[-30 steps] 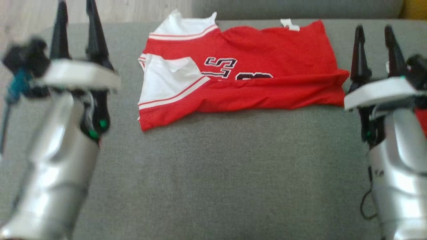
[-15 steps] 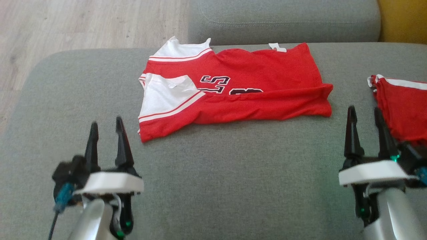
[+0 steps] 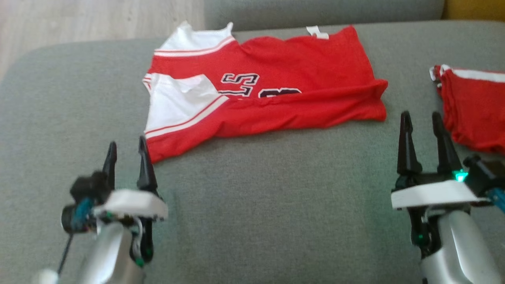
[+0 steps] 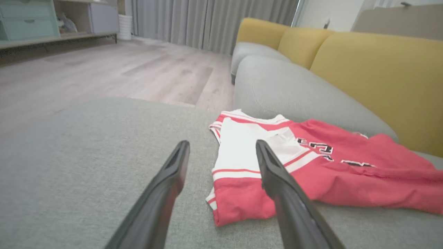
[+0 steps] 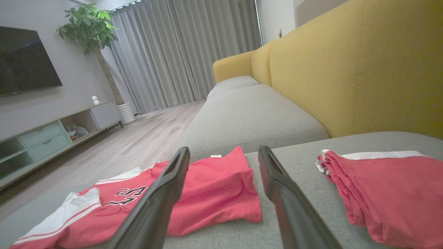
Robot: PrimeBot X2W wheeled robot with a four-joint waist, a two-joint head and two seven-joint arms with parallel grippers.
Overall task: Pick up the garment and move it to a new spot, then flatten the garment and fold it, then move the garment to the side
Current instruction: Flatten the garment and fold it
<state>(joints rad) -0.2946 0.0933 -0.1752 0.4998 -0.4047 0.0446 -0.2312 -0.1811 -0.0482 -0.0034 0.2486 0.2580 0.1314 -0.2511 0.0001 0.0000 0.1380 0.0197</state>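
A red and white jersey, the garment (image 3: pixel 260 90), lies folded lengthwise across the far part of the grey sofa seat (image 3: pixel 268 205); black lettering shows near its middle. The left wrist view has the garment (image 4: pixel 311 169) just beyond the fingers, and the right wrist view shows the garment (image 5: pixel 207 186) to the left of them. My left gripper (image 3: pixel 125 149) hovers open a little short of the jersey's near left corner, holding nothing. My right gripper (image 3: pixel 422 118) stands open and empty just off the jersey's right end.
A second red garment with white trim (image 3: pixel 473 110) lies at the seat's right edge, close to my right gripper. Yellow back cushions (image 5: pixel 346 79) rise behind the seat. Wooden floor (image 4: pixel 104 76) lies beyond the seat's left end, with a low TV cabinet (image 5: pixel 52 138).
Both arms dropped lower in the head view over the second while the camera shifted. In the last half second the picture slid slightly; the jersey itself lies as before. Both grippers stayed open.
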